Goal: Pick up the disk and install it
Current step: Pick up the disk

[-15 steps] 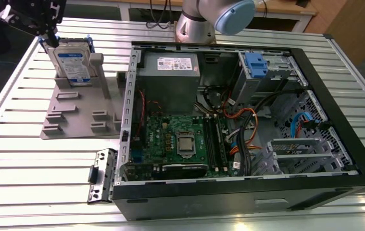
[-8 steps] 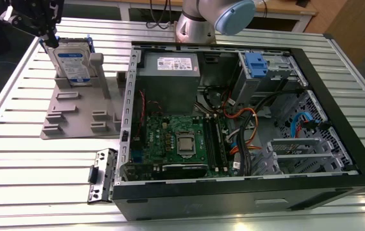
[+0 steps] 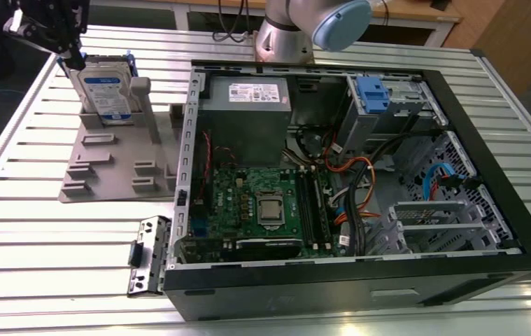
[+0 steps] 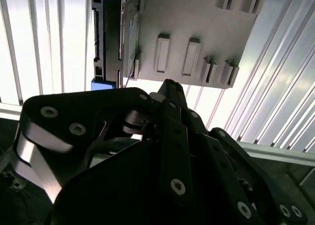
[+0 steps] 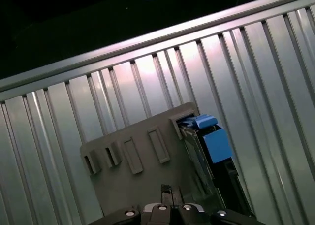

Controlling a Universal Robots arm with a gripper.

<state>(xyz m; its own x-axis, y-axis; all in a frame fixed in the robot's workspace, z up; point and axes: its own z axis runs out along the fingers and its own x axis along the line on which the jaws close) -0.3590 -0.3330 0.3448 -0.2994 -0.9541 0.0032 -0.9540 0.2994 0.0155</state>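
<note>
The disk (image 3: 106, 91), silver with a white-and-blue label in a blue carrier, stands upright in a slot of the grey plastic holder (image 3: 116, 164) on the exterior view's left. My gripper (image 3: 71, 61) hangs just above the disk's upper corner, apart from it, fingers closed together with nothing between them. In the second wrist view the gripper (image 4: 170, 83) points toward the holder (image 4: 197, 23), with the disk (image 4: 98, 38) seen edge-on beside it. In the first wrist view the fingertips (image 5: 166, 193) sit over the holder (image 5: 133, 180), next to the disk (image 5: 211, 146).
An open computer case (image 3: 489, 168) lies on the slatted metal table (image 3: 22, 231), on the exterior view's right. Inside are a grey box with a white sticker (image 3: 246, 112), a silver cage with a blue latch (image 3: 377, 94), a green board (image 3: 256, 203) and cables. A loose metal bracket (image 3: 148, 255) lies beside the case.
</note>
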